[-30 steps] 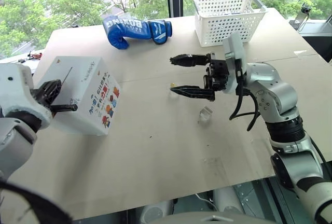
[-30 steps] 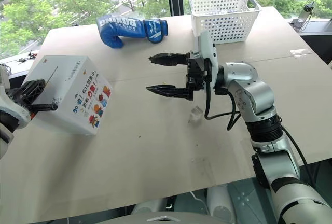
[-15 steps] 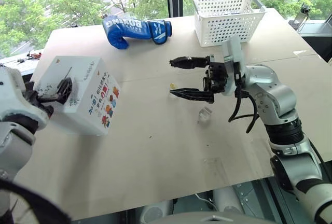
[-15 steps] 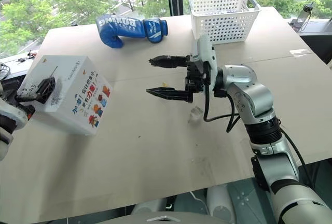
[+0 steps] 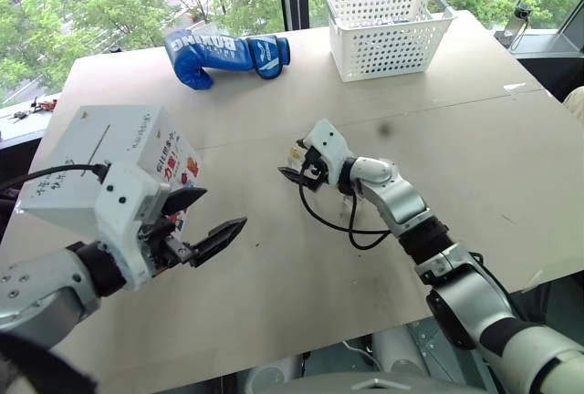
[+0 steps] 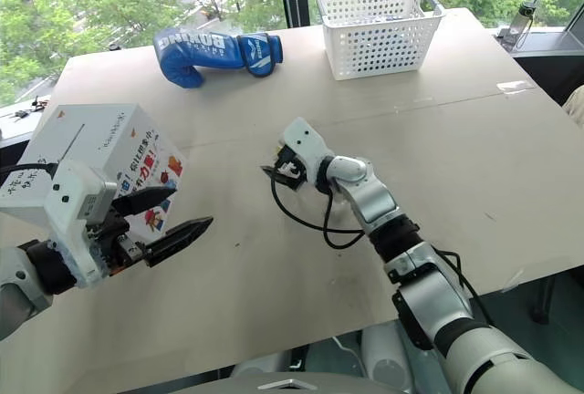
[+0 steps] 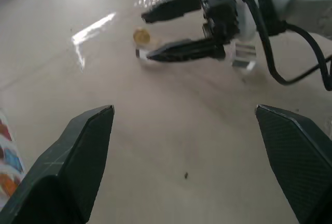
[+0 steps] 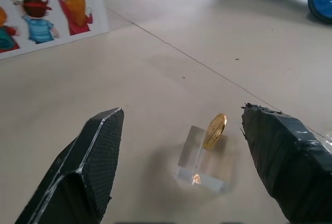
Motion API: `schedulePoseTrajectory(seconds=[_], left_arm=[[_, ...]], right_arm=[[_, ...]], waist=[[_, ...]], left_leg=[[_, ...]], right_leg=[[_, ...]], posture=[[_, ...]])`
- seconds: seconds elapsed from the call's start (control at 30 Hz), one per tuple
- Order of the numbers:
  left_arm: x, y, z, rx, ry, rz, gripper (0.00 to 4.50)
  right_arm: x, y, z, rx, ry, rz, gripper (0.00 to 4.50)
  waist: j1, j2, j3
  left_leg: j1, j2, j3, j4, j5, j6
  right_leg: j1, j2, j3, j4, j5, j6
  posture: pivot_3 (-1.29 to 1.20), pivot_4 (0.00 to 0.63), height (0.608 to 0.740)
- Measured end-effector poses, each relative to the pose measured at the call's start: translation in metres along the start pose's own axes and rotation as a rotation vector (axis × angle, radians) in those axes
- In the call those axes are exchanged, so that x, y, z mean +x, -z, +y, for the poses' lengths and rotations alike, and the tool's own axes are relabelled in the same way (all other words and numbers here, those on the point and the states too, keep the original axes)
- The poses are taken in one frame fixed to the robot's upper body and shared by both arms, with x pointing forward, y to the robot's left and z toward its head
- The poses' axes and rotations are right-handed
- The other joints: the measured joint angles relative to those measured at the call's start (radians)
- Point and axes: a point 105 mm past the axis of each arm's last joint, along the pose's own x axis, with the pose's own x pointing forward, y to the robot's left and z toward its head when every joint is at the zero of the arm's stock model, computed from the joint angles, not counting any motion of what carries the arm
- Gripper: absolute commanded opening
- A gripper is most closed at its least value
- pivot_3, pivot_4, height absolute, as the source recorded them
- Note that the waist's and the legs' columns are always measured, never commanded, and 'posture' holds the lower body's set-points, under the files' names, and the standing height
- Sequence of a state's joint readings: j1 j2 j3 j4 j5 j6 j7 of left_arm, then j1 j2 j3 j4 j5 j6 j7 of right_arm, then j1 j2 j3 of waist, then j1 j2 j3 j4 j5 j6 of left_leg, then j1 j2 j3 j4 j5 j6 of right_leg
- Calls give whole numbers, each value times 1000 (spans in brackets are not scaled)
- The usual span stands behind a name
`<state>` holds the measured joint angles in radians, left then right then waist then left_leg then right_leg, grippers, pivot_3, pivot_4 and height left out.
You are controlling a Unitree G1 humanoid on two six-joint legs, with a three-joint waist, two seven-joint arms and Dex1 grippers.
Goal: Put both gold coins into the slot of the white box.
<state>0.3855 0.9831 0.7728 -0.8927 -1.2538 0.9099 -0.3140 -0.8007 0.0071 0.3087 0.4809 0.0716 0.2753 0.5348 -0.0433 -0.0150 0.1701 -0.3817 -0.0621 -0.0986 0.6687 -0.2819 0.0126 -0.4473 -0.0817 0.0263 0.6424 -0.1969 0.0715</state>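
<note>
Moved: my right claw (image 8: 176,167) dropped low beside the coin (image 8: 215,130).
Right claw: wide, empty.
Left claw (image 7: 187,156): wide, near the box (image 5: 91,161).

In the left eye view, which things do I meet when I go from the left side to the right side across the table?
white box → left gripper → blue boxing glove → right gripper with a gold coin standing on a clear holder → white basket.
</note>
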Motion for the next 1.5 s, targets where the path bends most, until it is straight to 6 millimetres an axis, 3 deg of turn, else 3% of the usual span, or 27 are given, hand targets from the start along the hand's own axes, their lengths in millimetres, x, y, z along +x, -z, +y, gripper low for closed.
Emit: schedulePoseTrajectory(seconds=[0.03, 0.13, 0.33, 0.37, 0.5, 0.63, 0.77, 0.9, 0.97, 1.1, 1.2, 1.33, 1.5], left_arm=[[0, 0, 1, 5, -6, -1, 4426], [-1, 2, 3, 6, -21, 2, 4500], [-3, 9, 7, -14, -61, 0, 4500], [-4, 10, 8, -16, -68, -6, 4500], [-2, 13, 3, -30, -63, -24, 4500], [11, 7, -4, -137, -48, -187, 4500], [29, -7, -4, -312, -59, -424, 4500], [39, -20, 3, -537, -78, -659, 4500], [44, -38, 8, -732, -50, -884, 4500], [57, -60, 5, -859, 49, -1054, 4500], [66, -65, 4, -889, 92, -1078, 4500], [79, -67, -2, -918, 156, -1060, 3313], [77, -72, -11, -923, 260, -1072, 1144]], right_arm=[[2, -1, 0, 4, 9, 0, 3911], [7, 1, -1, 21, 42, 8, 3099], [6, 10, -7, 37, 73, 31, 207], [6, 9, -8, 40, 75, 26, 68], [6, 4, -10, 80, 82, -5, 68], [4, -5, -10, 203, 55, -61, 68], [-2, -37, 2, 473, -84, -193, 68], [-25, -77, 9, 652, -256, -334, 68], [-39, -97, 16, 729, -369, -402, 68], [-52, -117, 27, 774, -494, -466, 68], [-55, -122, 31, 777, -523, -483, 68], [-57, -127, 34, 788, -540, -495, 0], [-60, -133, 36, 798, -551, -512, 0]], waist=[[1, 0, 0], [1, 0, 0], [-1, 0, 0], [-1, 0, 0], [-1, 0, 0], [1, 0, 0], [3, 0, 0], [6, -1, -1], [9, -2, -2], [9, -2, -2], [6, -2, -2], [2, -2, -2], [2, -2, -2]], left_leg=[[0, 0, 0, 0, 0, 0], [0, 0, 0, 0, 0, 0], [0, 0, 0, 0, 0, 0], [0, 0, 0, 0, 0, 0], [0, 0, 0, 0, 0, 0], [0, 0, -1, 0, 0, 0], [0, 0, -1, 1, 0, 0], [0, 0, -2, 1, 0, 0], [-1, 0, -2, 2, 0, 0], [0, -1, -1, 2, 0, 0], [0, -2, -1, 2, 0, 1], [-1, -2, -1, 3, 0, 1], [-1, -1, -1, 3, 0, 1]], right_leg=[[0, 0, 0, 0, 0, 0], [0, 0, 0, 0, 0, 0], [0, 0, 0, 0, 0, 0], [0, 0, 0, 0, 0, 0], [0, 0, 0, 0, 0, 0], [1, 0, -1, 0, 0, 0], [0, 0, -1, 0, 0, 0], [1, -1, -2, 0, 0, 0], [1, -1, -2, 0, 1, 0], [1, -1, -2, 1, 1, 0], [1, -1, -1, 1, 1, 0], [1, -1, -1, 1, 1, 0], [1, -1, -1, 1, 1, 0]], posture=[[0, 150, 721], [0, 150, 721], [0, 150, 721], [0, 150, 721], [0, 150, 721], [0, 150, 721], [0, 150, 721], [0, 150, 721], [0, 150, 721], [0, 150, 721], [0, 150, 721], [0, 150, 721], [0, 150, 721]])
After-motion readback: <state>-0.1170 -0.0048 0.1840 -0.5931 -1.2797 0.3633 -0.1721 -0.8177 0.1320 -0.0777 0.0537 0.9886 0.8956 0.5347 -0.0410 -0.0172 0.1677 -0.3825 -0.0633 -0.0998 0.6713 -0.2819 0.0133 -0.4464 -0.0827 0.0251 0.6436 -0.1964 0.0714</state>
